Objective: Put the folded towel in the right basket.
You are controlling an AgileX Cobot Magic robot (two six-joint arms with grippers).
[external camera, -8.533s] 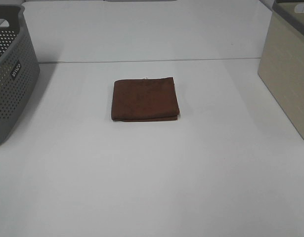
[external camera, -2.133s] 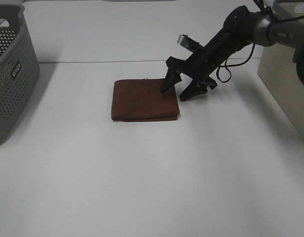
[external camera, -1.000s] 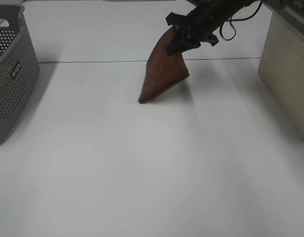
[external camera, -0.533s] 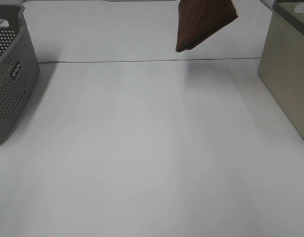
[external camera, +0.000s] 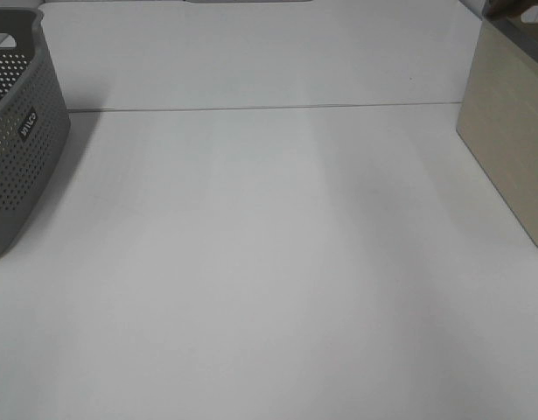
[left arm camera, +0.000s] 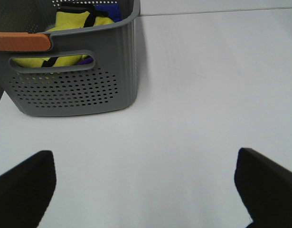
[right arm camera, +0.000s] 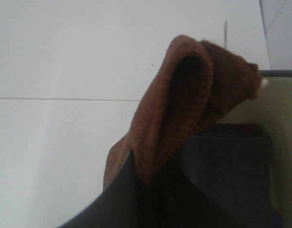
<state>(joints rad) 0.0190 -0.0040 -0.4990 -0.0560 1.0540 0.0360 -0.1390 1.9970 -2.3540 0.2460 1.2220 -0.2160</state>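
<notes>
The right pincer (right arm camera: 148, 190) is pinching the brown folded towel (right arm camera: 183, 104), holding it up in the air by the rim of the right basket (right arm camera: 281, 109). The left pincer (left arm camera: 146, 190) is spread wide over the white bench (left arm camera: 193, 95), near the grey basket (left arm camera: 74, 90).

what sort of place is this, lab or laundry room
Probably a robot test bench staged for laundry sorting: a plain white table, a grey basket of clothes at one side, a beige basket at the other, and a brown towel held by the right end effector.
</notes>
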